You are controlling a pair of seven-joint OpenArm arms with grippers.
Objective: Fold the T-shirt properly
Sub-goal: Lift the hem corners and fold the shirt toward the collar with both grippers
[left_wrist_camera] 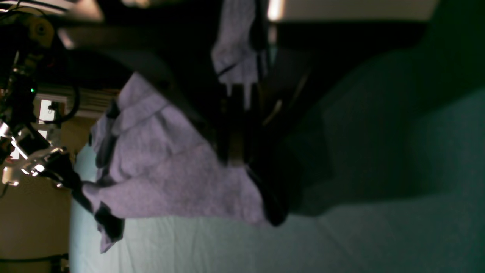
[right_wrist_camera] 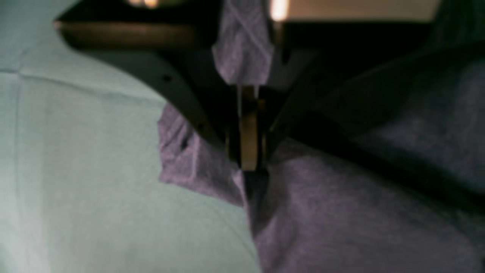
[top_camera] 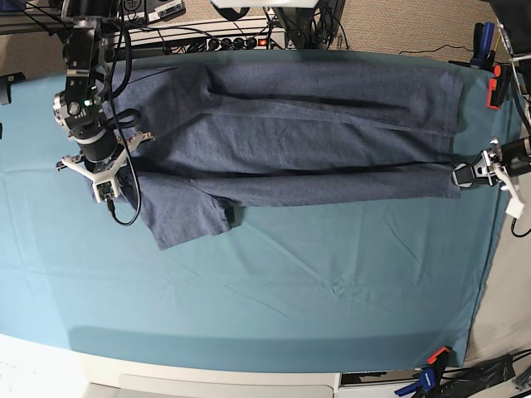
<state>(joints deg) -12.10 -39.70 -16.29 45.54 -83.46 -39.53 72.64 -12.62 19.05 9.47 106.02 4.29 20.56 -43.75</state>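
Each pincer, left pincer (top_camera: 461, 176) and right pincer (top_camera: 106, 189), is pinching the T-shirt (top_camera: 290, 133), so both should move together, keeping the cloth flat over the teal worktop (top_camera: 290, 298).

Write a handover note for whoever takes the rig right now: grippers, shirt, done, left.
Left gripper: shut on the shirt's edge.
Right gripper: shut on the shirt's opposite end.
Heathered blue-grey cotton T-shirt: stretched lengthwise between both grippers across the far half of the teal table cloth.
Done: far long side appears folded over; one sleeve sticks out near the right arm.
Left: fold the near long side over, tuck that sleeve, fold end to end.
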